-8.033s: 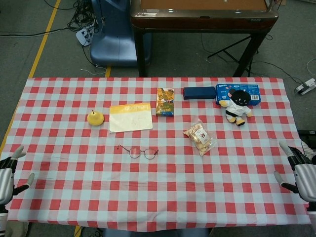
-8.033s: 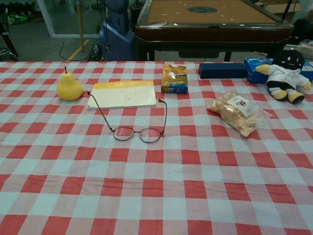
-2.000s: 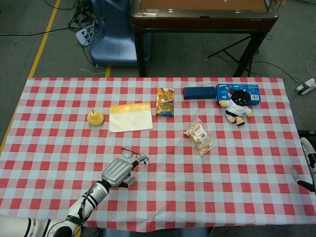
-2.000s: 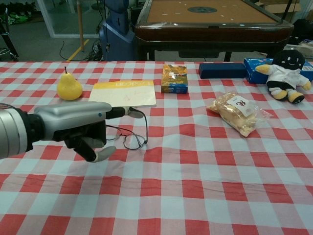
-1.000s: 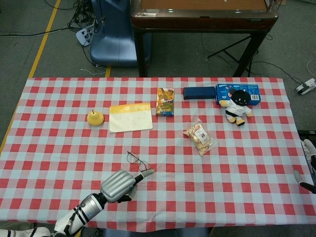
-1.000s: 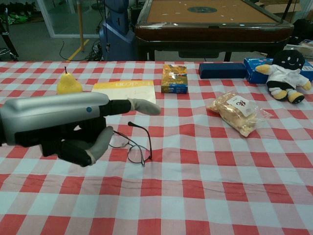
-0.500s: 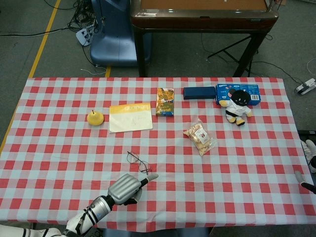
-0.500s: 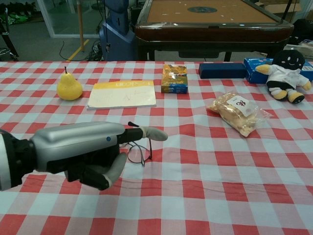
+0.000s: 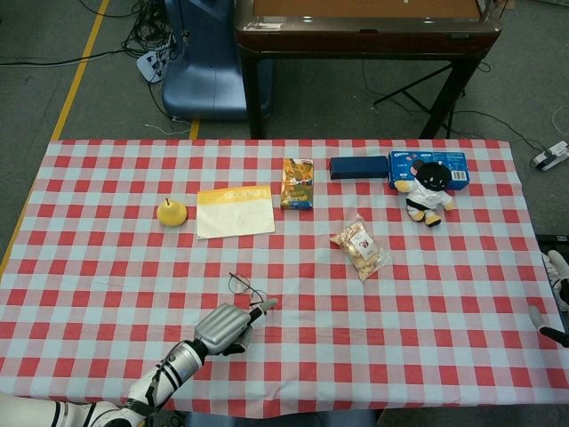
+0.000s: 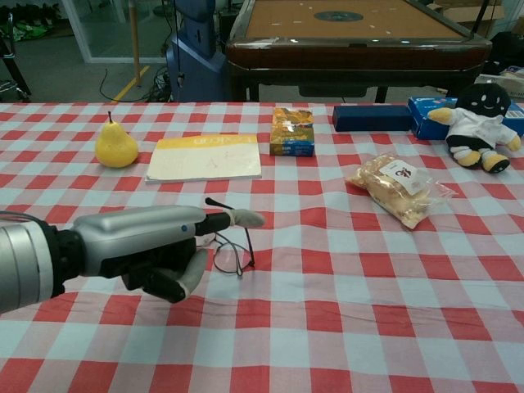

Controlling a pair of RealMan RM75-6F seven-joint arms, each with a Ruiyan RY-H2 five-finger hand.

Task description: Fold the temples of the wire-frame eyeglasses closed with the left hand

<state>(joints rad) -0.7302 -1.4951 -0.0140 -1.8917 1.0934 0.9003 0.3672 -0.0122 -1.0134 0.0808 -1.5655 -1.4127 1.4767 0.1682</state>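
1. Since the earlier frames, the wire-frame eyeglasses (image 10: 232, 250) have turned from lying with both temples open toward the far side to standing nearly edge-on near the table's near-centre, and the left robot hand (image 10: 151, 246) has come in from the near-left corner to their left side.
2. Handling judgement: the frame is thin wire, so it is likely very light, springy and easily bent; the lenses look fragile. It will probably slide on the checked cloth of the table (image 10: 368, 278) under any sideways push.
3. Contact point: press against a temple close to its hinge, not at the tip, and brace the front so the frame cannot skate away.
4. Left robot hand state: one finger (image 10: 237, 218) is extended toward the right, over the top of the eyeglasses; the others are curled under the palm. It grips nothing. Whether the extended fingertip touches the temple cannot be told.
5. In the head view, the left robot hand (image 9: 228, 326) lies just nearer than the eyeglasses (image 9: 245, 290).
6. Right robot hand (image 9: 556, 294): only an edge shows at the far right; its opening cannot be told.
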